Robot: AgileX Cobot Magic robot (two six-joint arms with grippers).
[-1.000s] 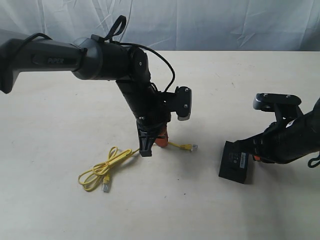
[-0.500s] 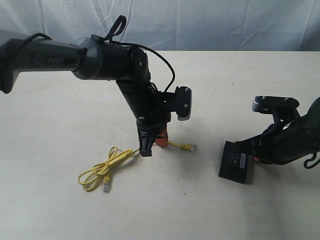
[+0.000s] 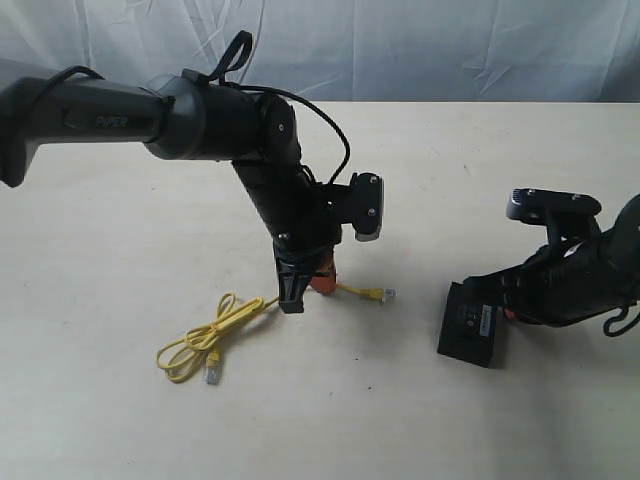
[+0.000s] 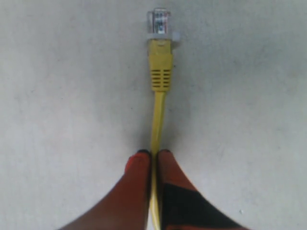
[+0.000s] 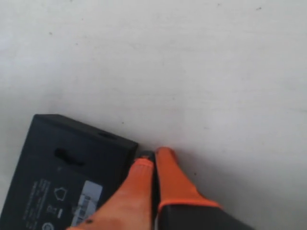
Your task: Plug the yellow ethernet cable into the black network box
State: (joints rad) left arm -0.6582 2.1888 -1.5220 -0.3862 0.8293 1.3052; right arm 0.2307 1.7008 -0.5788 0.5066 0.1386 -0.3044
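L claw [image 4: 152, 154] clenched on thin yellow ethernet cable [image 4: 157, 110], clear plug [image 4: 159, 21] aimed right twd flat black plastic box [image 3: 467, 325]; R claw [image 5: 152, 154] closed at its edge.

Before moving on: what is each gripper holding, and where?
Left gripper pinches the cable on the cord behind its plug. Right gripper: shut on nothing, beside the box.

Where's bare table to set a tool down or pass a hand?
Free: near table strip in front of cable coil and box; also the far middle behind plug and box. Crowded: the plug-to-box gap, with left gripper on the cable, right gripper at the box's edge.
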